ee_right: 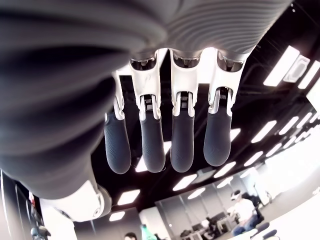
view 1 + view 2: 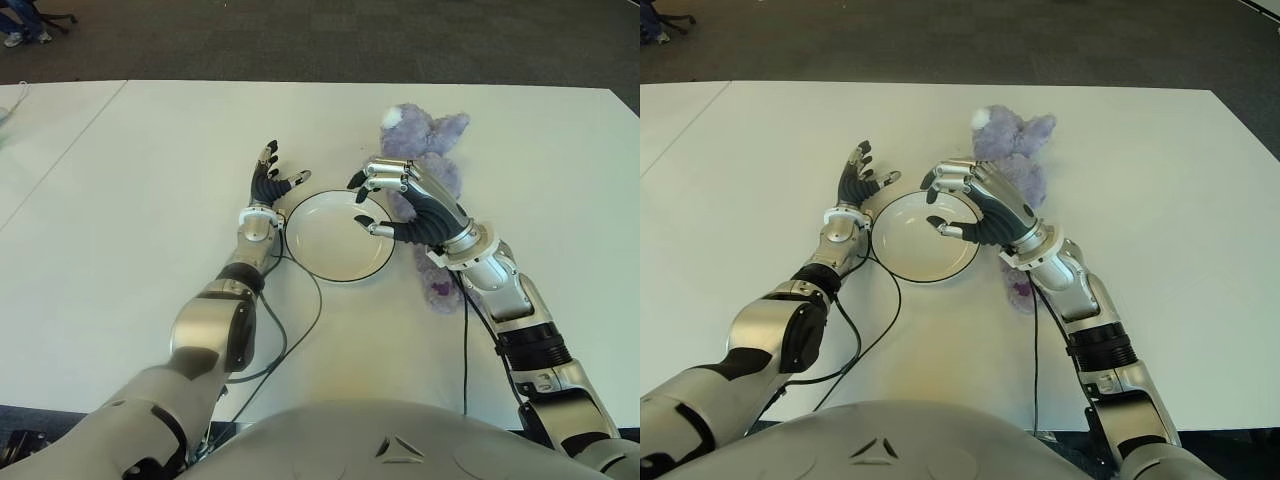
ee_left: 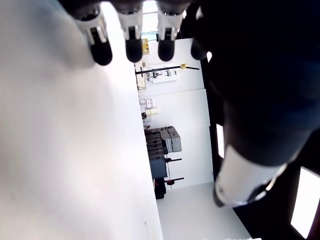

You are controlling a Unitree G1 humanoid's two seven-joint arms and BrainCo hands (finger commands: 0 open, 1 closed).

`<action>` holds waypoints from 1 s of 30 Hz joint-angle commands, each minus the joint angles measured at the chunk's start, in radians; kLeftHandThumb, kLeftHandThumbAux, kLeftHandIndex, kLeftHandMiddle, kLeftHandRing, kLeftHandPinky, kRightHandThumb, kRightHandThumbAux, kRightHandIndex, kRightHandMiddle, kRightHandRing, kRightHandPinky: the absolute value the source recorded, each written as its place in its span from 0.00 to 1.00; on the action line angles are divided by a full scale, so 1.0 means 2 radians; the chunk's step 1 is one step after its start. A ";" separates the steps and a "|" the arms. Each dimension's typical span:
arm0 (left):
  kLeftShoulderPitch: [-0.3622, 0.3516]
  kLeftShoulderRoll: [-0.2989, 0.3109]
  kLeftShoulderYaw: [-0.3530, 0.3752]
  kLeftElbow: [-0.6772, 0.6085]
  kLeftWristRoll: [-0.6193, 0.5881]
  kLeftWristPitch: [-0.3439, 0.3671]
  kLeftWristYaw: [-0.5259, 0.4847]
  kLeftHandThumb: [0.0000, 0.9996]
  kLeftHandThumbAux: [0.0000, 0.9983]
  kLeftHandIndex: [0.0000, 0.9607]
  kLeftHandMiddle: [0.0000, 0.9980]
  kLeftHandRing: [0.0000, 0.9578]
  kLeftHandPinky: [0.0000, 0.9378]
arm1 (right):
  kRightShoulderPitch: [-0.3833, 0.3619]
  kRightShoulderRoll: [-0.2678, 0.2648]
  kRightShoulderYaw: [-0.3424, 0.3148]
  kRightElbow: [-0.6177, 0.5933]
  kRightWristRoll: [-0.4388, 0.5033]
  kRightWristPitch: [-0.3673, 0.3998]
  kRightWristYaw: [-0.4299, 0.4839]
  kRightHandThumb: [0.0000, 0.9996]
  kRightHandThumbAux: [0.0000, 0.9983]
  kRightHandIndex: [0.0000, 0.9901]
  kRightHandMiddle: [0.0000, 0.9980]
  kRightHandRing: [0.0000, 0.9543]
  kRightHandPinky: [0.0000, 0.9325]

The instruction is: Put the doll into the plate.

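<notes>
From the left eye: purple plush doll (image 2: 425,160) sprawled on the white surface (image 2: 130,180), just beside the far-right rim of the empty white plate (image 2: 337,236), long axis running from a head at the far end toward feet nearer the robot. Right hand (image 2: 400,205) poised above the doll's middle and over the plate's right edge, fingers (image 2: 385,178) curled loosely with thumb apart, clasping nothing. Left hand (image 2: 268,185) at the plate's left rim, fingers fanned and empty, the plate between it and the doll.

From the right eye: same layout, doll (image 2: 1012,150) partly hidden beneath the right hand (image 2: 975,210) and forearm, feet peeking out below the wrist. Left hand (image 2: 858,180) well apart from the doll, across the plate (image 2: 912,250). Clearly nearer: the right hand, with the doll lying under and just beyond it, away from the plate.

From the left wrist: dark fingertips (image 3: 134,47) held straight, no object between them, only bare white surface (image 3: 60,150) alongside.

From the right wrist: four fingers (image 1: 152,147) half-bent, palm vacant, ceiling lights behind; doll not in sight here.

Likely next: the right hand opens and rises up and away above the doll, which stays lying beside the plate.
</notes>
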 commanded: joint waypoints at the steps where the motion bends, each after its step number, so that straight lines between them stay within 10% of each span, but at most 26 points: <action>1: 0.090 -0.026 0.002 0.059 0.000 0.056 -0.004 0.02 0.87 0.07 0.08 0.08 0.10 | -0.030 0.000 -0.009 0.017 -0.011 0.024 0.003 0.44 0.75 0.64 0.83 0.87 0.88; 4: 0.090 -0.027 0.002 0.058 -0.001 0.053 -0.003 0.02 0.86 0.07 0.08 0.08 0.10 | -0.039 -0.006 -0.030 0.025 -0.042 0.047 -0.022 0.33 0.66 0.54 0.70 0.77 0.79; 8: 0.087 -0.027 0.001 0.056 -0.001 0.052 -0.007 0.00 0.85 0.08 0.08 0.08 0.11 | -0.047 -0.021 -0.063 0.043 -0.087 0.064 -0.071 0.18 0.44 0.25 0.23 0.24 0.25; 14: 0.087 -0.027 0.000 0.057 -0.001 0.059 -0.009 0.00 0.83 0.07 0.09 0.09 0.12 | -0.058 -0.037 -0.082 0.056 -0.136 0.095 -0.117 0.11 0.40 0.09 0.04 0.02 0.01; 30: 0.085 -0.027 0.005 0.056 -0.007 0.059 -0.018 0.00 0.83 0.07 0.07 0.08 0.12 | -0.060 -0.052 -0.064 0.114 -0.188 0.134 -0.197 0.13 0.41 0.00 0.00 0.00 0.00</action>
